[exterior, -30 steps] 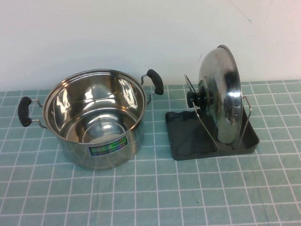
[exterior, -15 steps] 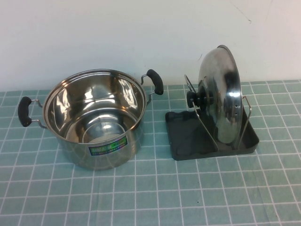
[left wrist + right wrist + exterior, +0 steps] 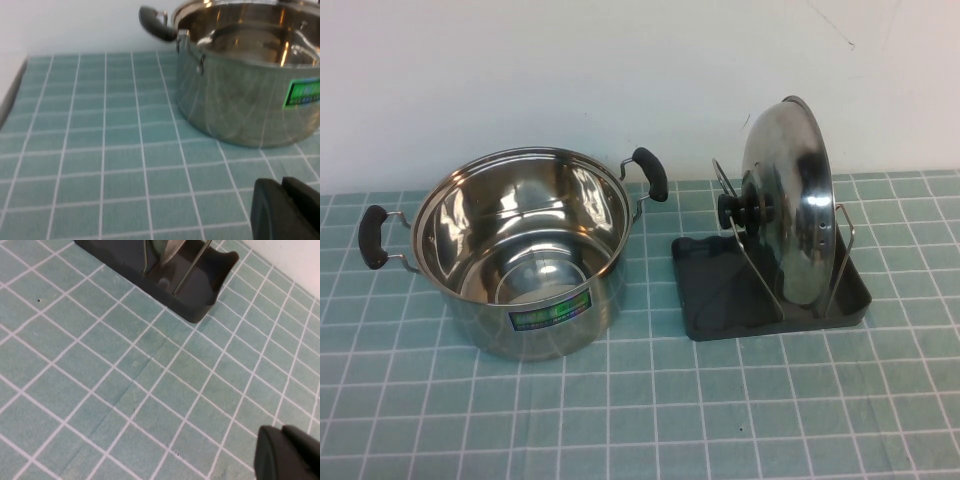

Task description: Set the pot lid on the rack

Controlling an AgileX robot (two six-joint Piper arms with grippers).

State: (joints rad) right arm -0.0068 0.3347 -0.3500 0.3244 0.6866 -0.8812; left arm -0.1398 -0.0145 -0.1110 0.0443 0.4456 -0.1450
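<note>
1. A staged test bench, not a lived-in kitchen: a plain white wall (image 3: 570, 70) backs the tabletop (image 3: 650, 420).
2. A teal grid-patterned cover lies on it.
3. Kitchenware stands alone: steel pot (image 3: 525, 250), rack (image 3: 770, 290).

You have a table (image 3: 650, 420) under a teal cloth with a white grid. Two things sit directly on it: the pot (image 3: 525, 250) and the rack (image 3: 720, 300), side by side with a narrow strip of cloth between them. The lid (image 3: 790, 210) stands on edge in the rack, not on the cloth. The left gripper (image 3: 285, 210) hangs over bare cloth with the pot ahead of its jaws; the right gripper (image 3: 287, 455) hangs over bare cloth with the rack's corner ahead.
</note>
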